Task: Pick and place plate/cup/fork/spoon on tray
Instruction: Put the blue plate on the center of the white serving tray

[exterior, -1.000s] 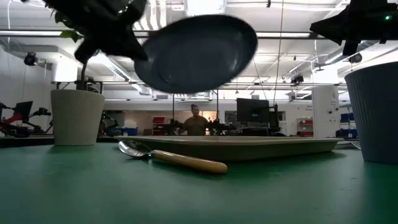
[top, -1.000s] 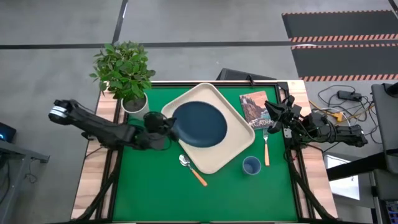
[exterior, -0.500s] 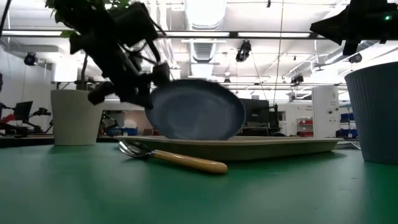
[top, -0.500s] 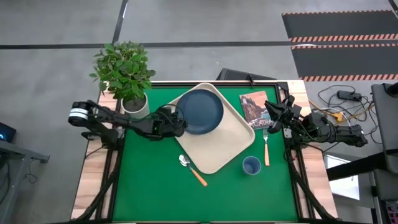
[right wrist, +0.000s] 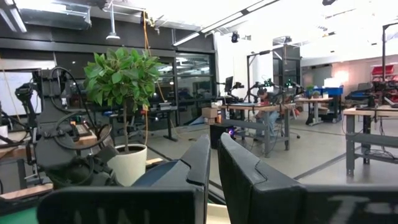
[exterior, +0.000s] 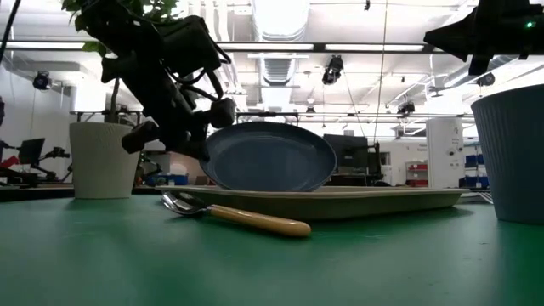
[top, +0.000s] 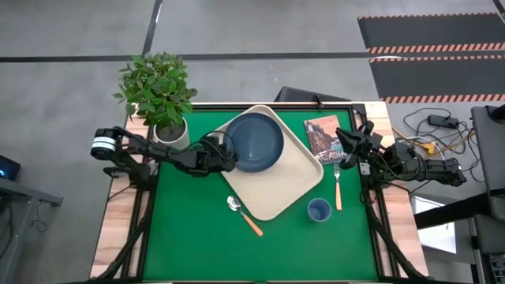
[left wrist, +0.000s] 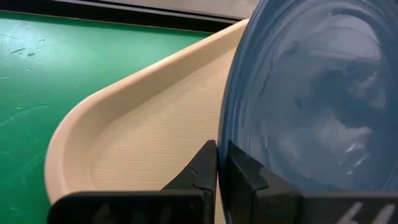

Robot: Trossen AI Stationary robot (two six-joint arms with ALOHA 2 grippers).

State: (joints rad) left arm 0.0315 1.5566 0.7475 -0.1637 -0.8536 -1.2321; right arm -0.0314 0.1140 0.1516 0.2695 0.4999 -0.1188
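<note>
The blue plate (top: 256, 142) is over the far left part of the cream tray (top: 288, 185), tilted in the low view (exterior: 268, 160). My left gripper (top: 223, 155) is shut on the plate's left rim. My right gripper (top: 345, 147) hangs shut and empty at the table's right edge, above the fork's tines. The fork (top: 338, 188) lies on the mat right of the tray. The blue cup (top: 319, 210) stands near the tray's near right corner. The spoon (top: 243, 214) lies by the tray's near edge. My left gripper pinches the plate's rim (left wrist: 227, 146) on the plate's left side between its two fingers (left wrist: 202, 171), one finger on each face. The fingers come from the table's left. The plate is tilted, its lower edge down at the tray (exterior: 340, 200) behind the tray's rim.
A potted plant (top: 158, 91) in a white pot (exterior: 104, 160) stands at the far left corner, close behind my left arm. A brown-covered book (top: 322, 136) lies at the far right beside my right gripper. Green mat lies open along the near edge.
My left gripper has gone toward the table's far edge and down with the plate. The plate, held high above the tray a second ago, has come down to the tray's far left part and stays tilted. The last half second shows little further movement.
</note>
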